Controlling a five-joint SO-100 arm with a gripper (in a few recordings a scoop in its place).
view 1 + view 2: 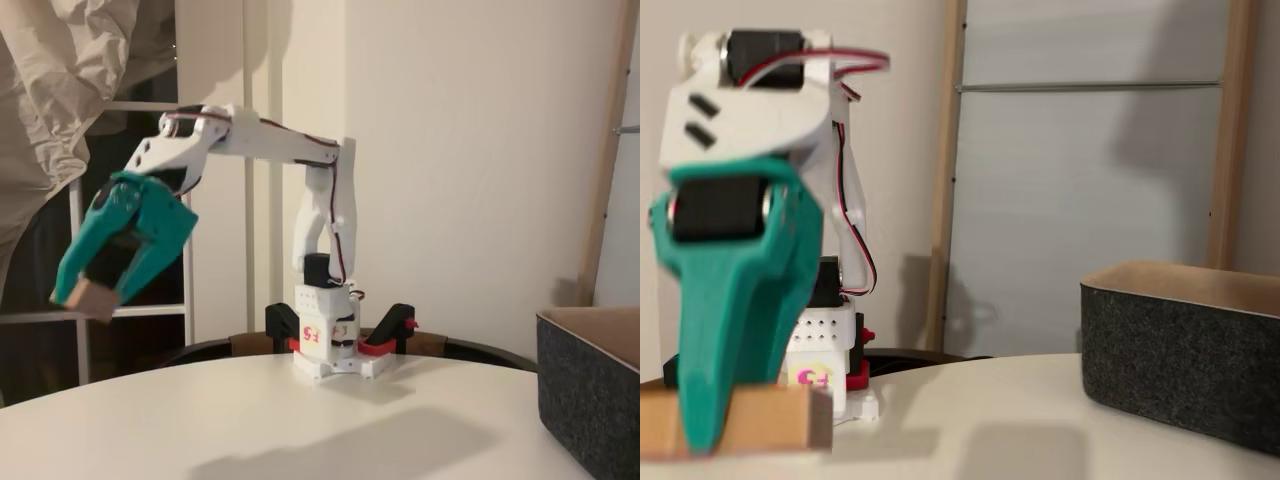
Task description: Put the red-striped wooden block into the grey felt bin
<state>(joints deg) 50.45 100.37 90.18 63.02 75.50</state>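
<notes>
My teal gripper [85,293] hangs high above the left part of the table, pointing more sideways than down, shut on the wooden block [93,301]. Close to the lens in another fixed view, the gripper [702,425] clamps the block [770,420] at the lower left. The block shows a plain light-wood side, and its painted top is turned out of sight. The grey felt bin [590,390] stands on the table at the right edge, far from the gripper. Its dark felt wall [1180,370] and tan inner rim show at the right of that closer view.
The white arm base [335,350] is clamped with black-and-red clamps at the back of the round white table [300,425]. A beige cloth [60,80] hangs at the upper left. Bare tabletop lies between the gripper and the bin.
</notes>
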